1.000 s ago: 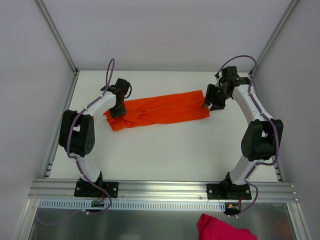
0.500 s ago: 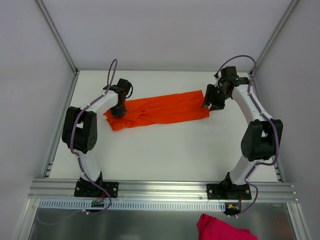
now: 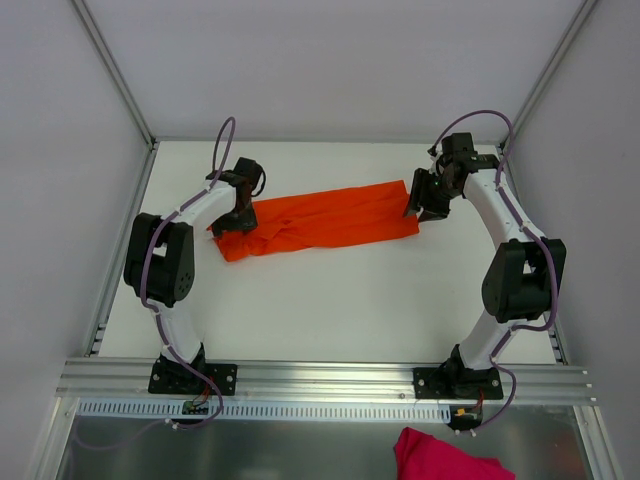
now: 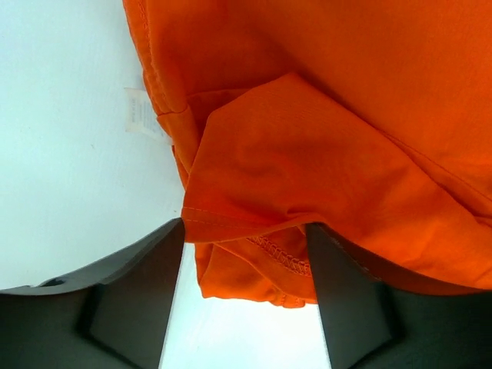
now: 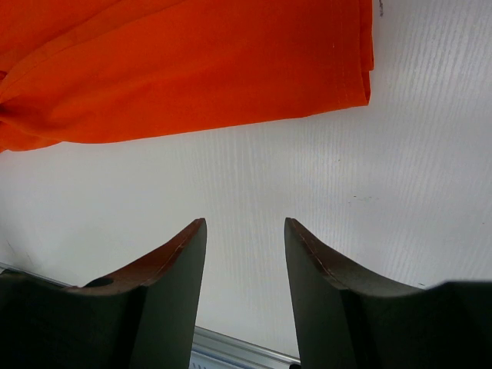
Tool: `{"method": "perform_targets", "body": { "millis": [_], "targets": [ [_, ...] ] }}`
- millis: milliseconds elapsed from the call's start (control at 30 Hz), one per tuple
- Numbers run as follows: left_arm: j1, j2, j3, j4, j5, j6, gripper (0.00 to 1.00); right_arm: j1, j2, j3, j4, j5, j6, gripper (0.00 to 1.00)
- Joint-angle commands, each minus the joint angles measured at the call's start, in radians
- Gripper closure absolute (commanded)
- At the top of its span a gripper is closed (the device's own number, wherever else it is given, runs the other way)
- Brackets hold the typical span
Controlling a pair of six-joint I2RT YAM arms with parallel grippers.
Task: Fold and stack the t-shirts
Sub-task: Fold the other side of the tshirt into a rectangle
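One bright orange t-shirt (image 3: 320, 225) lies folded into a long strip across the white table (image 3: 330, 300). Its bunched left end (image 4: 307, 161) shows a stitched hem and a small white label (image 4: 140, 111). My left gripper (image 3: 238, 215) hangs over that end, open; in the left wrist view the gripper (image 4: 244, 231) has loose fabric between its dark fingers (image 4: 146, 292). My right gripper (image 3: 420, 205) stands open at the shirt's right end. In the right wrist view the gripper (image 5: 244, 223) is over bare table, with the shirt's edge (image 5: 231, 77) just beyond its tips.
A pink cloth (image 3: 445, 458) lies below the aluminium rail (image 3: 320, 378) at the near edge. Grey walls (image 3: 60, 150) close in the table on the left, back and right.
My left gripper has opened and let go of the shirt's left end. The right gripper and the shirt have barely moved.
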Motion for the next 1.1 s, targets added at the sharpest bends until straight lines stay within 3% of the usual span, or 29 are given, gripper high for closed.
{"method": "perform_targets", "body": {
  "millis": [0, 33, 67, 133, 300, 633, 1067],
  "targets": [
    [0.003, -0.003, -0.009, 0.004, -0.034, -0.002, 0.44, 0.006, -0.060, -0.004, -0.003, -0.003, -0.017, 0.51],
    [0.002, -0.001, -0.012, 0.010, -0.036, -0.002, 0.51, 0.006, -0.061, -0.005, -0.005, -0.001, -0.018, 0.51],
    [0.002, 0.000, -0.018, 0.014, -0.036, 0.001, 0.65, 0.008, -0.063, -0.007, -0.005, 0.000, -0.018, 0.51],
    [0.002, 0.005, -0.022, 0.021, -0.039, 0.001, 0.71, 0.006, -0.064, -0.008, -0.003, 0.000, -0.020, 0.51],
    [0.003, 0.025, -0.016, 0.024, -0.051, 0.000, 1.00, 0.006, -0.069, -0.008, -0.005, 0.000, -0.020, 0.51],
    [0.005, 0.011, 0.120, 0.010, -0.116, -0.033, 1.00, 0.008, -0.073, -0.017, 0.003, -0.013, -0.018, 0.51],
    [0.040, 0.120, 0.301, -0.028, -0.160, -0.013, 1.00, 0.008, -0.118, -0.063, 0.024, -0.043, -0.023, 0.51]
  ]
}}
